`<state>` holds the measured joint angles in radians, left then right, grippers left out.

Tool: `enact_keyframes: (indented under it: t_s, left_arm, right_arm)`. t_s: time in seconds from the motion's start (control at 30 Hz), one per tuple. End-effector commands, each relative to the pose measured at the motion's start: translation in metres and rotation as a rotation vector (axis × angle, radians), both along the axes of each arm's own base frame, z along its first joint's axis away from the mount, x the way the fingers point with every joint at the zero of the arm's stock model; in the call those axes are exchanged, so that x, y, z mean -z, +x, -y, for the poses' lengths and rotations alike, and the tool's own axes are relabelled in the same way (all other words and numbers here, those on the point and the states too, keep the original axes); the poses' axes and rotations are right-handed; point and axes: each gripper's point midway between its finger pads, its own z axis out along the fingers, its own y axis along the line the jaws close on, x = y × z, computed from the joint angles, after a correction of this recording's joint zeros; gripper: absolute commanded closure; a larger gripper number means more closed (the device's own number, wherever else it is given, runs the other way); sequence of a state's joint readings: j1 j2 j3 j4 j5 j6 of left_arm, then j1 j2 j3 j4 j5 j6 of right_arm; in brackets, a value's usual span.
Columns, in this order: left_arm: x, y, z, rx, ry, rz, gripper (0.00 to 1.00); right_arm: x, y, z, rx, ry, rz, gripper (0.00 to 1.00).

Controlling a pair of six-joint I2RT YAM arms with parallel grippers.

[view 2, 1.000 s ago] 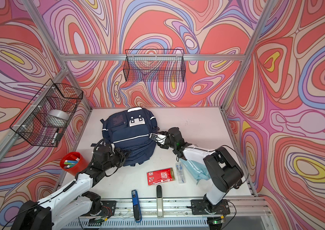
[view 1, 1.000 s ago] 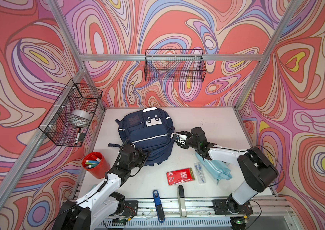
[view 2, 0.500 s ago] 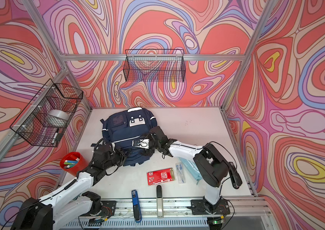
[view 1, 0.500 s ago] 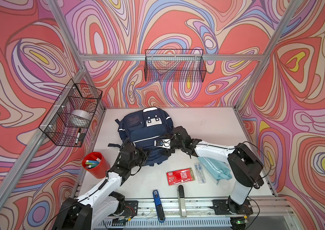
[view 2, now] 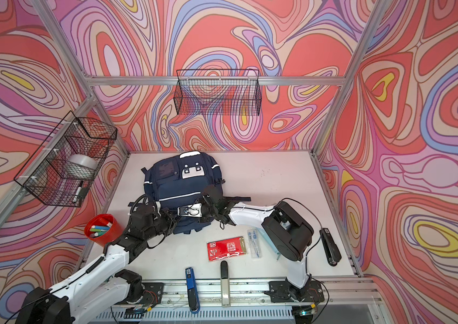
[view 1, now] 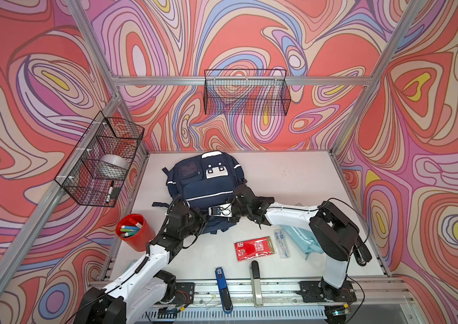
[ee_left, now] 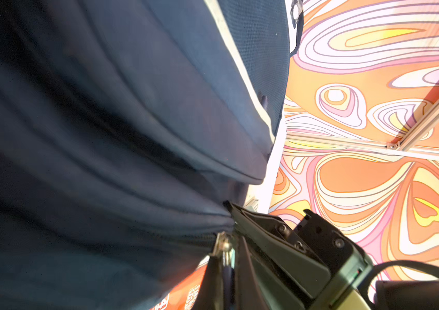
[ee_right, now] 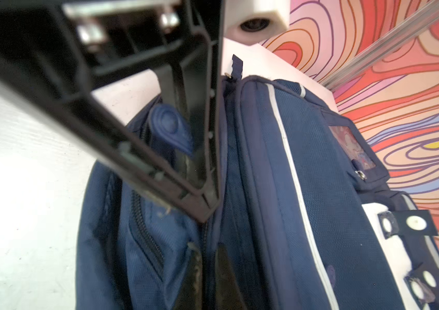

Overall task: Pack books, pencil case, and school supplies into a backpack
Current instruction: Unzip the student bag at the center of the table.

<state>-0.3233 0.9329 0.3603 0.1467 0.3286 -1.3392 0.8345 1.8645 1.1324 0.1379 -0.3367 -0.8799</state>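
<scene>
- left gripper (ee_left: 225,259): fingers pressed together on a metal zip pull (ee_left: 222,243) at the near edge of the backpack (view 1: 202,182). The fingers are dark and blurred in the wrist view and hidden under the wrist in both top views.
- right gripper (ee_right: 207,212): fingers closed to a point on the backpack's zip line, just beside the left fingers. Cannot tell whether cloth is nipped.
- pencil case (view 1: 296,238): to the right of the right fingers and nearer to me, half hidden under the right arm.
- red packet (view 1: 253,248), pen pack (view 1: 281,244): flat on the table (view 1: 292,179), nearer to me than both sets of fingers, apart from them.
</scene>
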Motion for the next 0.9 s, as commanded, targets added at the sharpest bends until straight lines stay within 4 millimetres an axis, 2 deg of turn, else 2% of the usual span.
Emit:
enact_keyframes:
  t_s: [0.0,0.07,0.1,0.27,0.4,0.57,0.67,0.77,0.83,0.87]
  left_arm:
    - [-0.016,0.019,-0.029,-0.104,0.018,0.064,1.0]
    - [-0.008,0.023,-0.042,-0.133,0.007,0.045,1.0]
    - [-0.008,0.025,-0.047,-0.141,0.007,0.048,1.0]
    - [-0.007,0.03,-0.068,-0.188,0.074,0.046,1.0]
    - [0.006,0.039,-0.091,-0.244,0.089,0.024,1.0]
    - [0.005,0.055,-0.106,-0.26,0.142,0.039,1.0]
    - [0.004,0.063,-0.098,-0.235,0.092,0.057,1.0]
    - [-0.002,0.067,-0.079,-0.187,0.027,0.076,1.0]
    - [-0.007,0.065,-0.062,-0.148,0.034,0.08,1.0]
    - [-0.01,0.063,-0.055,-0.135,0.034,0.085,1.0]
  right_arm:
    - [-0.002,0.0,0.026,0.048,-0.021,0.033,1.0]
    - [0.001,0.003,0.033,0.055,-0.027,0.028,1.0]
    - [-0.011,0.004,0.036,0.055,-0.01,0.04,1.0]
    - [-0.016,0.006,0.051,0.061,-0.014,0.062,1.0]
    - [-0.027,0.01,0.075,0.088,0.034,0.05,1.0]
    - [-0.029,0.015,0.1,0.128,0.02,0.047,1.0]
    - [-0.021,0.026,0.11,0.178,-0.053,0.06,1.0]
    - [-0.023,0.029,0.103,0.17,-0.047,0.047,0.98]
    - [-0.032,0.029,0.09,0.174,-0.006,0.06,0.75]
    - [-0.036,0.026,0.081,0.171,0.004,0.073,0.68]
